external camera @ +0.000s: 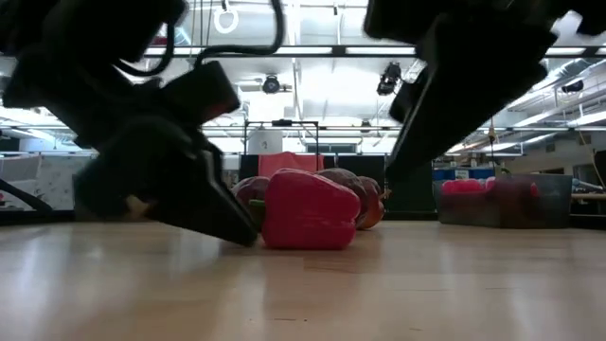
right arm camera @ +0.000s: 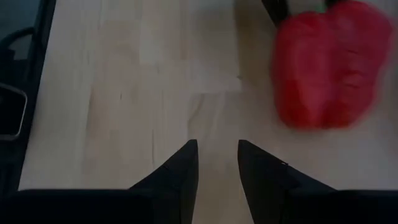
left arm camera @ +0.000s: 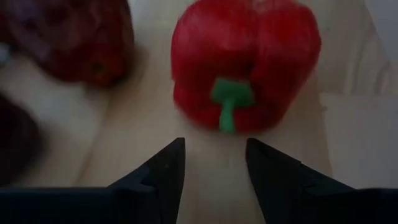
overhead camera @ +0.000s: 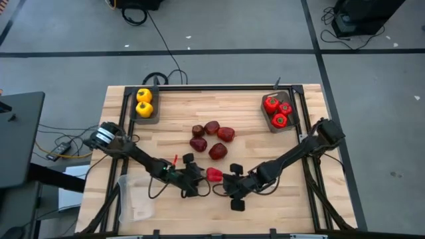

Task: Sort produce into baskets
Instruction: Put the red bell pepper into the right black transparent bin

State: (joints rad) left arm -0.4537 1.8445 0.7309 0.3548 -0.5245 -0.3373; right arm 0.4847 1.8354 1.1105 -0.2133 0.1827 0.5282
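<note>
I have the left gripper [left arm camera: 214, 165] parted with nothing in it; the red bell pepper [left arm camera: 245, 62] lies just ahead of its tips on the bare wooden table [overhead camera: 279, 149], stem toward me, glossy, lobed. The right gripper [right arm camera: 217, 163], narrowly parted and holding nothing, sits near, with the pepper off to one side. My left looks better lined up.

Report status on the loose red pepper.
Left claw open, empty, facing red pepper. Right claw open, empty, beside it. Maroon fruits close behind.
</note>
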